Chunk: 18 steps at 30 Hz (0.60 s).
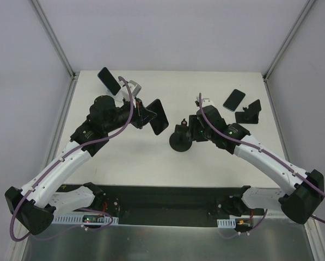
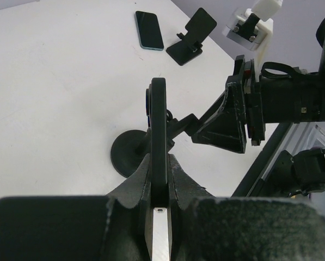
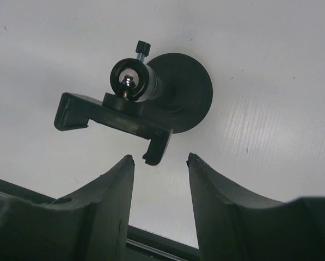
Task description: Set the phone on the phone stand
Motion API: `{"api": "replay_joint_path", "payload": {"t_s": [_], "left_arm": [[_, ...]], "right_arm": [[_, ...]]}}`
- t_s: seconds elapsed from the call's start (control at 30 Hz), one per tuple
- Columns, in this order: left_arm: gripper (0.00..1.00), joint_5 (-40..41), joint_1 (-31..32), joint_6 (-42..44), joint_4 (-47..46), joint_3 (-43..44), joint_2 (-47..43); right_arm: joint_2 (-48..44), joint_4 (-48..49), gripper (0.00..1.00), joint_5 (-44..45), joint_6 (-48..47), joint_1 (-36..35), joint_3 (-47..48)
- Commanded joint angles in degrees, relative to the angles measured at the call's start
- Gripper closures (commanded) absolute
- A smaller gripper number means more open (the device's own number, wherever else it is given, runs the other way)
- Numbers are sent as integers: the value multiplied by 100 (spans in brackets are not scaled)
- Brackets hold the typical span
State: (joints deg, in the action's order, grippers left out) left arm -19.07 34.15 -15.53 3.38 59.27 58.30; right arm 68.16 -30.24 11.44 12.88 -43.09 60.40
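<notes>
My left gripper [image 1: 145, 115] is shut on a black phone [image 1: 158, 116] and holds it above the table, left of the stand. In the left wrist view the phone [image 2: 159, 119] stands edge-on between the fingers [image 2: 135, 182], above the stand's round base [image 2: 128, 155]. The black phone stand [image 1: 180, 140] has a round base, a ball joint and a clamp cradle [image 3: 116, 119]. My right gripper [image 1: 188, 132] is open right beside the stand. In the right wrist view the jaws [image 3: 160, 159] stand apart just below the cradle's hooked end, touching nothing.
A second phone [image 1: 234, 99] lies flat at the back right next to a folding black stand [image 1: 248, 112]; both show in the left wrist view [image 2: 149, 30]. Another phone [image 1: 109, 80] leans on a grey stand [image 1: 132, 87] at the back left.
</notes>
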Motion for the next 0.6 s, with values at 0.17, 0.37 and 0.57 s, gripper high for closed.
{"api": "replay_joint_path", "payload": {"t_s": [0.17, 0.37, 0.57], "left_arm": [[100, -211, 30, 15, -364, 138, 102], [100, -334, 30, -20, -373, 164, 199], [100, -404, 30, -64, -373, 182, 322]], "right_arm": [[426, 387, 64, 209, -330, -24, 209], [373, 493, 63, 411, -532, -112, 147], [452, 396, 59, 359, -673, -112, 270]]}}
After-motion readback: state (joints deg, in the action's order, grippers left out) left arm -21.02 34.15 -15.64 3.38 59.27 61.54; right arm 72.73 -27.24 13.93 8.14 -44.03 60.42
